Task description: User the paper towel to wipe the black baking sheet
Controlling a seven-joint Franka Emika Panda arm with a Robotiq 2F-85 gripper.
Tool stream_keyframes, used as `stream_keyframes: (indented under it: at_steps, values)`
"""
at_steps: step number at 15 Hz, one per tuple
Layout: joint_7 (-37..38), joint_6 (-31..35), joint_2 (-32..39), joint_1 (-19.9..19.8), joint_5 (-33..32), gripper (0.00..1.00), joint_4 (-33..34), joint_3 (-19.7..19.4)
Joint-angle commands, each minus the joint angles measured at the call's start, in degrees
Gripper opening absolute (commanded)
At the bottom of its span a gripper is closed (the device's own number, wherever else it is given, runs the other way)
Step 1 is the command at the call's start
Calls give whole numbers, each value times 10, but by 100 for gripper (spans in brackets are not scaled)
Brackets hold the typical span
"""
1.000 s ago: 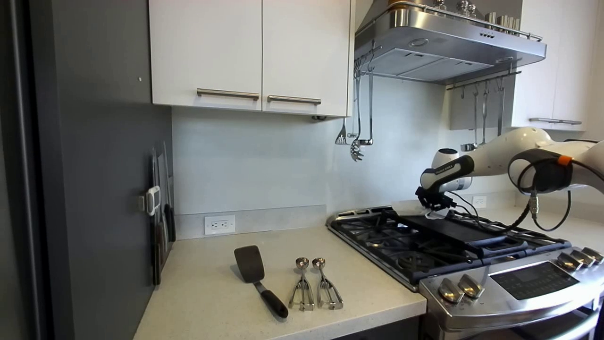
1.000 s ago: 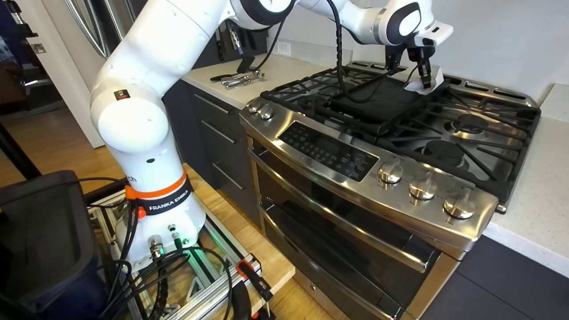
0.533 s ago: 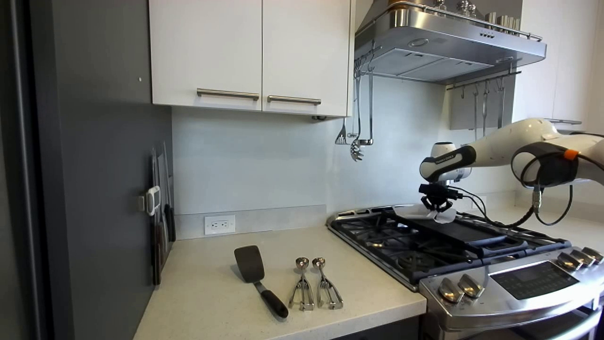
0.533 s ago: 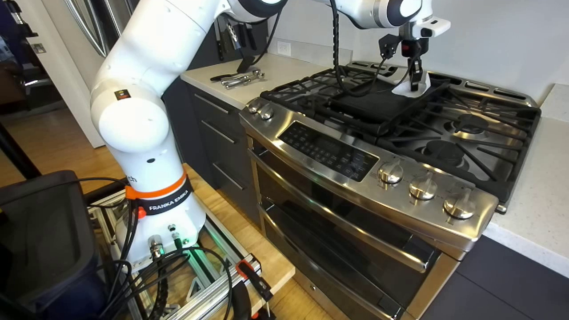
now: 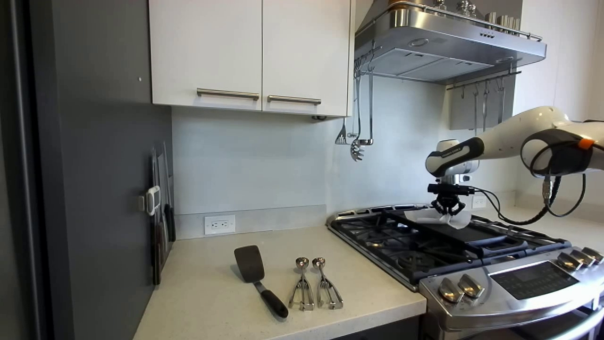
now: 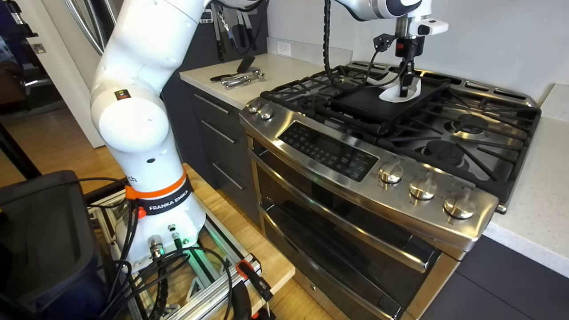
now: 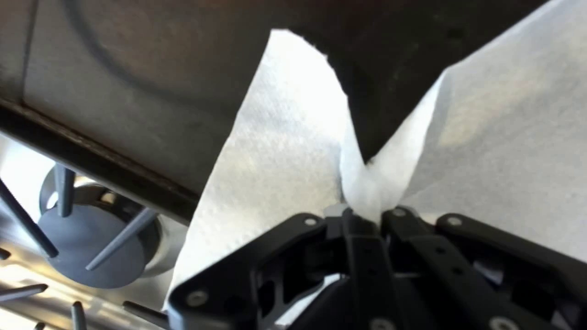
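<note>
End effector [image 7: 373,219] closed, paper towel [image 7: 284,137] pinched by one small fold, loose flaps spread over baking sheet [image 6: 363,103]. Risks: small grip plus wiping drag could tear paper towel or pull it free; heavy push might shift baking sheet on grates [image 7: 120,240]; with light push, flaps may merely skim; flap overlapping baking sheet's edge in wrist view could snag.

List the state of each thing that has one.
Paper towel: pinched into a fold, otherwise spread
Gripper: closed on the paper towel
Black baking sheet: partly covered
Spatula: lying, not held
Two scoops: lying side by side
Cabinet doors: shut
Drawers: shut
Oven doors: shut
Stove knobs: settings unreadable
Burners: no flame visible
</note>
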Motion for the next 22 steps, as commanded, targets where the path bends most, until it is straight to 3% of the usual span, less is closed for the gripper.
stream_keyframes:
  at_steps: [1,7,17,22]
  values:
    - [7,-15,-67,3,-12,0,-110,-10]
    - [10,27,-121,-14,7,0,-197,-18]
    - [-13,214,-96,-24,149,0,-207,28]
    - [-101,127,-125,-28,204,0,-217,77]
